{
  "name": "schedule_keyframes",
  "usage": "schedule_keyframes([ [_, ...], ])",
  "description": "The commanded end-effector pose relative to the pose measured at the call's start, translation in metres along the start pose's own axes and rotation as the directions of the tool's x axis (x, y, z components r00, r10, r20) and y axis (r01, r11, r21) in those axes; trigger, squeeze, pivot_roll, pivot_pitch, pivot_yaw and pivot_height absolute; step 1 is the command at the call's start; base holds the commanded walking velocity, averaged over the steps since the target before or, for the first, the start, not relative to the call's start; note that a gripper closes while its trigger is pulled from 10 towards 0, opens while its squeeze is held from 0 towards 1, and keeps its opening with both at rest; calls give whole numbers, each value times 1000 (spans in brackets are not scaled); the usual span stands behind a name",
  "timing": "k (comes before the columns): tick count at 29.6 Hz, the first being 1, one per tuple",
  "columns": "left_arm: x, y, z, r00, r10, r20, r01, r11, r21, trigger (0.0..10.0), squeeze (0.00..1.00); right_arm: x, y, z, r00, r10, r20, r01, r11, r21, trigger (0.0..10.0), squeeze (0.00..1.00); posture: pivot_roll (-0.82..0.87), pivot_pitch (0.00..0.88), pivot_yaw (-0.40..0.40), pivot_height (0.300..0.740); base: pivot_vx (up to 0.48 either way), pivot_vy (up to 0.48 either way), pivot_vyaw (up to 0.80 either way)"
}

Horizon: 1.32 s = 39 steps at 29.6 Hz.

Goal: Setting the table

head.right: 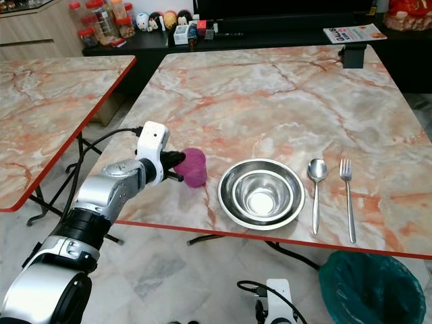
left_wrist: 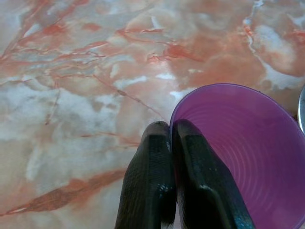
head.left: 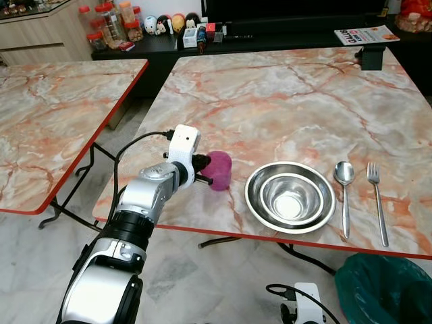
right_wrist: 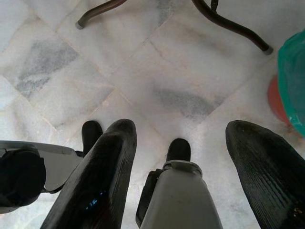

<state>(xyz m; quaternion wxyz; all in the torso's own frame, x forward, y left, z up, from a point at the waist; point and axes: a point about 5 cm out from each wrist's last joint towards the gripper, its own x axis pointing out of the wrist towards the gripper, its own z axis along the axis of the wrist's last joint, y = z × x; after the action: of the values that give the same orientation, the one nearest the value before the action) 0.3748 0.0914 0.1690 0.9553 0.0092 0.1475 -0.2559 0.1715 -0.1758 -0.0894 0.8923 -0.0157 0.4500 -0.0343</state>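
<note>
- Just left of the steel bowl (head.left: 290, 197), the purple cup (head.left: 219, 170) is held tilted at the marble table (head.left: 283, 101), near its front edge.
- Left gripper (left_wrist: 172, 143) pinches the cup's rim, one finger inside.
- Right gripper (right_wrist: 181, 157) hangs spread above the floor.
- Risk: a thin rim grip may slip or tip the cup over the edge.

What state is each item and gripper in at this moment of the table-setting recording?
purple cup: held tilted, rim pinched by the left gripper.
left gripper: shut on the cup's rim, one finger inside.
right gripper: open, hanging over the floor.
steel bowls: nested, upright, nothing visible inside.
spoon: flat, right of the bowls.
fork: flat, right of the spoon.
green bin: on the floor, open.
</note>
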Motion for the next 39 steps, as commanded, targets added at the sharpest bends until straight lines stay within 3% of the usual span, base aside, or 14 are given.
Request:
schedule_keyframes([
  [1,1,-1,-4,998,-10,-54,11,1000,13,10000,0,-1,3,-6,1000,-1,-21,1,1000,11,10000,0,17,62,151,740,0,0,0],
  [6,1,-1,-4,999,-11,-53,11,1000,6,10000,0,-1,3,-7,1000,1,-24,-1,1000,11,10000,0,20,64,151,740,0,0,0],
  [7,1,-1,-4,999,-11,-53,11,1000,4,10000,188,-1,3,-7,1000,1,-24,-1,1000,11,10000,0,21,64,151,740,0,0,0],
  [8,1,-1,-4,999,-12,-52,12,1000,3,10000,188,-1,3,-7,1000,2,-24,-1,1000,11,10000,0,21,64,151,740,0,0,0],
  [9,1,-1,-4,999,-13,-52,13,1000,3,10000,1000,-1,4,-7,1000,2,-24,-2,1000,11,10000,0,21,64,151,740,0,0,0],
  [28,-2,7,9,1000,14,5,-14,1000,-15,10000,1000,-1,4,-6,1000,-1,-23,1,1000,14,10000,0,19,56,151,740,0,0,0],
  [29,-2,8,10,1000,17,9,-17,1000,-22,10000,933,-1,4,-6,1000,-1,-24,1,1000,15,10000,0,19,56,151,740,0,0,0],
  [30,-3,9,10,1000,20,13,-20,999,-26,10000,933,-1,4,-6,1000,-1,-24,1,1000,15,10000,0,19,56,151,740,0,0,0],
  [31,-5,12,13,1000,20,23,-19,999,-38,10000,0,-1,4,-6,1000,0,-24,1,1000,16,10000,0,23,55,151,740,0,0,0],
  [36,-12,20,22,998,11,58,-8,999,-49,10000,0,-1,5,-6,1000,4,-26,-3,1000,15,10000,0,28,54,149,740,0,0,0],
  [39,-18,27,30,991,13,130,-2,996,-84,10000,0,-1,4,-5,1000,3,-23,-3,1000,16,10000,0,26,52,146,740,0,0,0],
])
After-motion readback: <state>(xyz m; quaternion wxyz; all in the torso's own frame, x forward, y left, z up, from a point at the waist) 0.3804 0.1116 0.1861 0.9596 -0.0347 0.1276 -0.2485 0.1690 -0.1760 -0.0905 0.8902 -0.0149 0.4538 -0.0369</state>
